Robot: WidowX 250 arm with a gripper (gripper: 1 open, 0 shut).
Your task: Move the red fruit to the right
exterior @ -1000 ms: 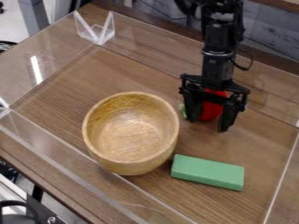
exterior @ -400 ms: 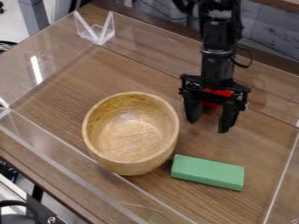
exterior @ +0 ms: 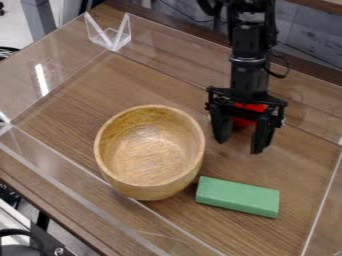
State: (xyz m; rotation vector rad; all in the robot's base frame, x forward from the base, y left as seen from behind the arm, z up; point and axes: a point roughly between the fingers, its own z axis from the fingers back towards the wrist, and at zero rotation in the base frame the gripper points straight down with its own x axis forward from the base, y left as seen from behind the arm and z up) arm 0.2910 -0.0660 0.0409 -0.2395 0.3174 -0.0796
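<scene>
The red fruit (exterior: 241,125) rests on the wooden table to the right of the wooden bowl (exterior: 150,151). My black gripper (exterior: 239,137) points steeply down over it, open, with the fruit behind the fingers. The fruit shows as a red patch behind the fingers (exterior: 261,136); its lower part and leafy cap are hidden by them. From this view I cannot tell if the fingers touch the fruit.
A flat green block (exterior: 239,196) lies in front of the gripper, near the table's front edge. Clear plastic walls (exterior: 107,35) ring the wooden tabletop. The arm (exterior: 249,40) rises from the gripper toward the back.
</scene>
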